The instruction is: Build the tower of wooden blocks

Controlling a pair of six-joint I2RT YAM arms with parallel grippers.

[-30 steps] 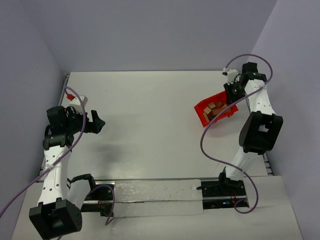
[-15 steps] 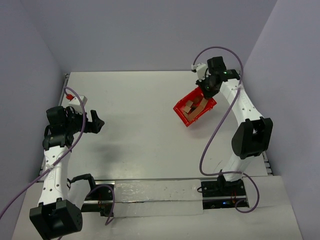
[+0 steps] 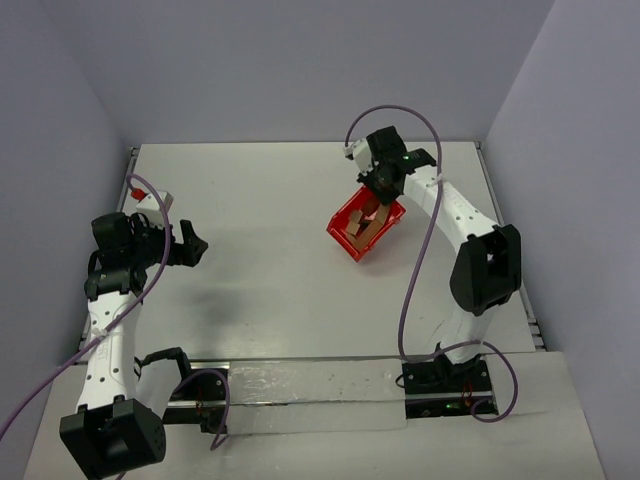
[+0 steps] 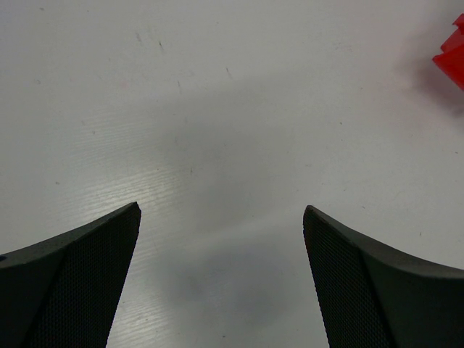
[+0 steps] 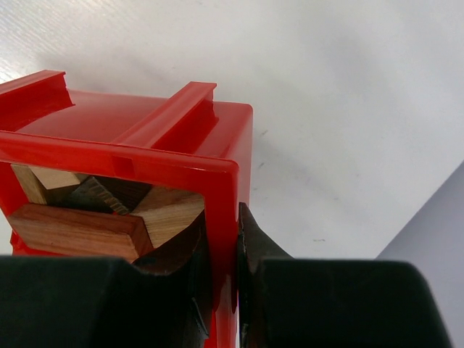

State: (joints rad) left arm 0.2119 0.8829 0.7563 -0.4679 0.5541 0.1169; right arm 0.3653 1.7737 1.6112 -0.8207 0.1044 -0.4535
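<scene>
Presently, right gripper (image 5: 238, 217) is pinched tight on one wall of the red bin (image 5: 145, 123), one finger inside and one outside, just below the rim. The bin hangs from that pinch over the far-right part of the table (image 3: 250, 200), nearer the far edge than the near one. It looks tipped, open side toward the table's middle. I cannot tell if any corner of it touches the surface.

Contents: the wood blocks (image 5: 72, 230), heaped inside the bin. I make out at least three: a reddish-brown bar across the front, a pale tan piece behind it, and a darker one wedged between. Arch shape not made out. No block lies loose on the table that I can see.

Tower: no stack up anywhere; building not begun, by my reckoning.

Handling, my guess: the blocks are hard, stiff and light, with smooth faces that could slip in a skewed grip. Take each across two flat parallel faces, mid-length on the bars, so it sets down square. The bin wall is thin plastic. A one-wall pinch lets it swing, and a tipped bin may spill the heap.

Left gripper (image 4: 221, 214) is wide open, holding nothing, hovering over the table near the left edge, well apart from the bin.
</scene>
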